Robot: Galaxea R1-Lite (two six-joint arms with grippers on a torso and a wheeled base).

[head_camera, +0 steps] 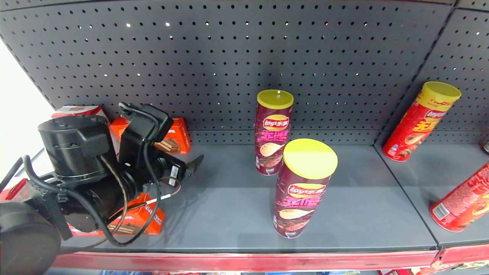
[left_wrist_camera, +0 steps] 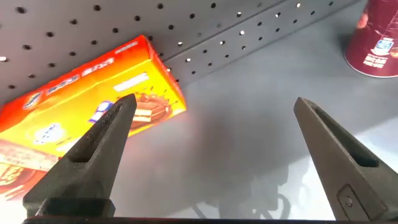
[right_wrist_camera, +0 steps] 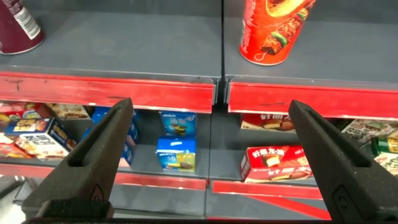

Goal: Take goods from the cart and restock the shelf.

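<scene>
My left gripper hovers low over the left part of the grey shelf, open with nothing between its fingers. An orange box stands against the pegboard just behind it, and the same orange box lies beyond the fingertips in the left wrist view. A second orange box lies near the shelf's front edge under the arm. Two maroon chip cans with yellow lids stand mid-shelf, one at the back, one nearer. My right gripper is open in front of the shelf's red edge.
Two red chip cans occupy the bay to the right, one leaning at the back, one at the front. A white-and-red box sits far left. Below the red edge, a lower shelf holds blue boxes and a red box.
</scene>
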